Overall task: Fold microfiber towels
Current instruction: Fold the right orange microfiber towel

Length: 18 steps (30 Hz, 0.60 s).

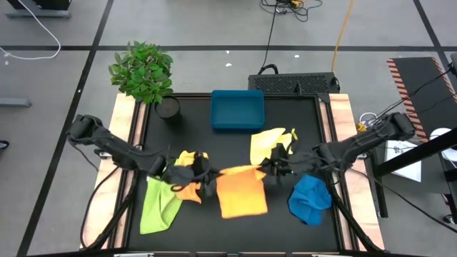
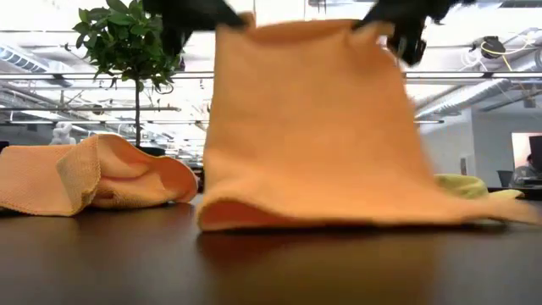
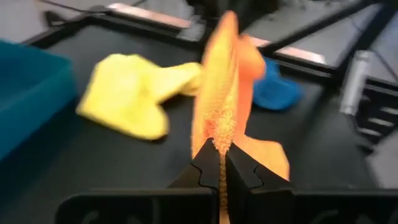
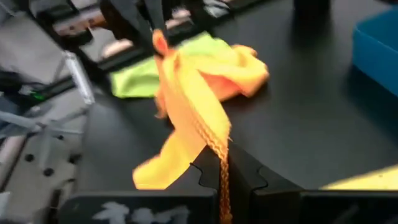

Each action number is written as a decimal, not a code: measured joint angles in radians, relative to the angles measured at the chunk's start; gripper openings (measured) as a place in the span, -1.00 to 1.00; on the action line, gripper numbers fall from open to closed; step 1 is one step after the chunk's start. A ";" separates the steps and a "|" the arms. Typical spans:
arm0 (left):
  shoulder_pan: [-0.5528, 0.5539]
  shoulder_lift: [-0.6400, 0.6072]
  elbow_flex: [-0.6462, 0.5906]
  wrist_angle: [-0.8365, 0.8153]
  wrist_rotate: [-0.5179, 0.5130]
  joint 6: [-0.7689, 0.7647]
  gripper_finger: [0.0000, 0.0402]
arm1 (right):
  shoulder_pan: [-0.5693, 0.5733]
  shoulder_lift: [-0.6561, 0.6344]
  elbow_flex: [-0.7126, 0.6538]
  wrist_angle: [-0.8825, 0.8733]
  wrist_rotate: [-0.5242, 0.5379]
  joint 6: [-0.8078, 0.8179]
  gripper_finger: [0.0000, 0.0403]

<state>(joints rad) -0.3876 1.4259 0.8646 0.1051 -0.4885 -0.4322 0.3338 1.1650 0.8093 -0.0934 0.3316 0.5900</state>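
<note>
While both grippers pinch the orange towel [image 1: 241,191] by its top corners | left gripper [image 1: 207,177], right gripper [image 1: 272,171] clenched on cloth | towel hangs mid-table near front edge, hem dragging | step: fold in hand | next: likely lay top edge over hem, evenly.

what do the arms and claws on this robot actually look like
Both arms are dark, nearly black, built from slim jointed links with bulkier rounded housings at the outer joints. The left claw and the right claw each end in two flat black fingers with stepped, notched inner edges, mounted on a wide black crossbar. Thin dark cables trail beside the arms. White markings show on the right claw's crossbar, but no sleeves.
</note>
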 joint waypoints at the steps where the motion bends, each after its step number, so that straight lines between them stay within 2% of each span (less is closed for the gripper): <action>1: 0.025 -0.003 -0.025 0.017 0.000 -0.008 -0.99 | -0.026 0.001 -0.018 0.002 -0.015 0.000 -1.00; 5: 0.114 -0.004 -0.112 0.044 0.010 -0.011 -0.97 | -0.112 0.003 -0.084 0.026 -0.025 -0.040 -1.00; 9: 0.178 -0.006 -0.172 0.128 0.105 0.044 -0.98 | -0.167 0.002 -0.126 0.033 -0.037 -0.087 -1.00; 15: 0.191 -0.005 -0.218 0.196 0.149 0.160 -0.98 | -0.180 0.002 -0.194 0.161 -0.122 -0.155 -1.00; 18: 0.197 -0.006 -0.226 0.204 0.150 0.185 -0.98 | -0.182 0.002 -0.223 0.212 -0.123 -0.187 -1.00</action>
<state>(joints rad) -0.1909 1.4200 0.6384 0.3091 -0.3381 -0.2476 0.1521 1.1667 0.5863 0.1187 0.2090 0.4034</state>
